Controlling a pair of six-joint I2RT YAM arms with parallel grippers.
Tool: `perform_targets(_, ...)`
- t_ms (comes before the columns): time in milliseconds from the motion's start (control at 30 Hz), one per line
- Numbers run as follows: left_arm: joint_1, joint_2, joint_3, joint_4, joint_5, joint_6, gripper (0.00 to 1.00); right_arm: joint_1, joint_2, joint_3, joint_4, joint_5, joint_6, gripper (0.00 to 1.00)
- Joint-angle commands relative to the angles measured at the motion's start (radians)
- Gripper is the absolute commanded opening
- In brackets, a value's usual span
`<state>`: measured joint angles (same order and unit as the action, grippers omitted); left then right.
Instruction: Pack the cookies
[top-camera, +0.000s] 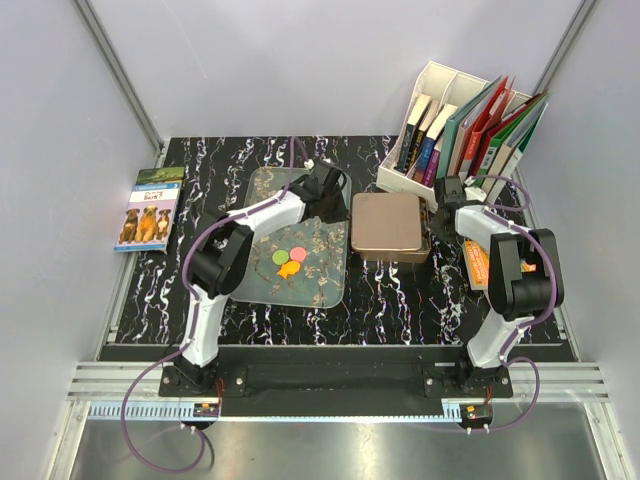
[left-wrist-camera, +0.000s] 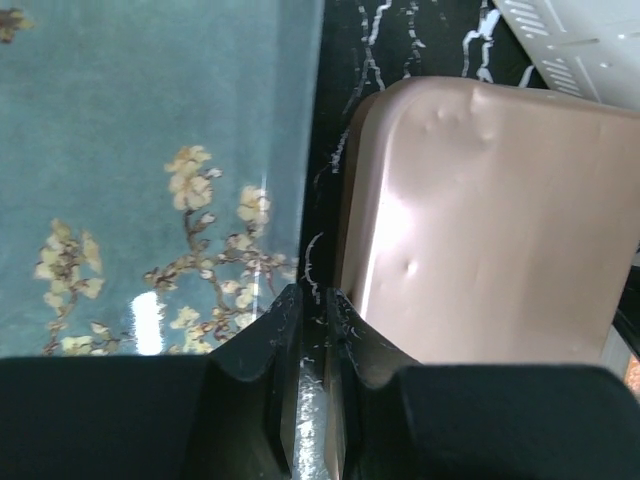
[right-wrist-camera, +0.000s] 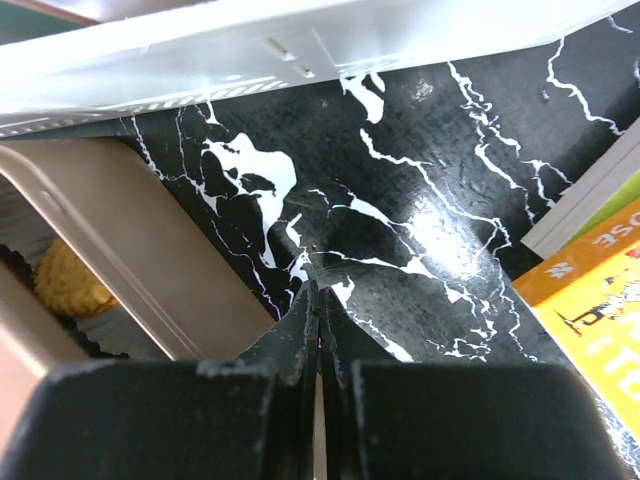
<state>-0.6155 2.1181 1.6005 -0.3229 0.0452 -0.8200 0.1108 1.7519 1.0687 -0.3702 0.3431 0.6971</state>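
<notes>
Seemingly empty, both grippers (left-wrist-camera: 312, 300) (right-wrist-camera: 318, 300) pinch closed near cookies (top-camera: 289, 260).

The tin (right-wrist-camera: 130, 250) is cut off at the frame's left edge, its yellowish contents (right-wrist-camera: 65, 280) perhaps a cookie.

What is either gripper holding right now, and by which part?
Nothing. The left gripper is nearly shut over the gap between placemat and tin lid; the right gripper is shut on nothing above the table.

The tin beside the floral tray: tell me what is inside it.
The tin has its lid on in the top view, hiding most contents. The right wrist view peeks under the lid's edge: one yellow-orange ridged piece in a dark pleated cup. The rest is covered.
</notes>
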Motion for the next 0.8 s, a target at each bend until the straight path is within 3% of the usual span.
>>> perform_targets(0, -0.021, 0.019, 0.07, 0.013, 0.018, 0.001, 0.19, 0.0, 0.009, -0.003, 0.048, -0.033, -0.005, 0.0)
perform_targets(733, -0.043, 0.075, 0.183, -0.013, 0.042, -0.002, 0.2, -0.002, -0.138, -0.009, 0.036, -0.016, -0.013, 0.0)
perform_targets(767, -0.043, 0.075, 0.184, -0.013, 0.041, -0.005, 0.19, -0.002, -0.15, -0.006, 0.034, -0.01, -0.015, 0.04)
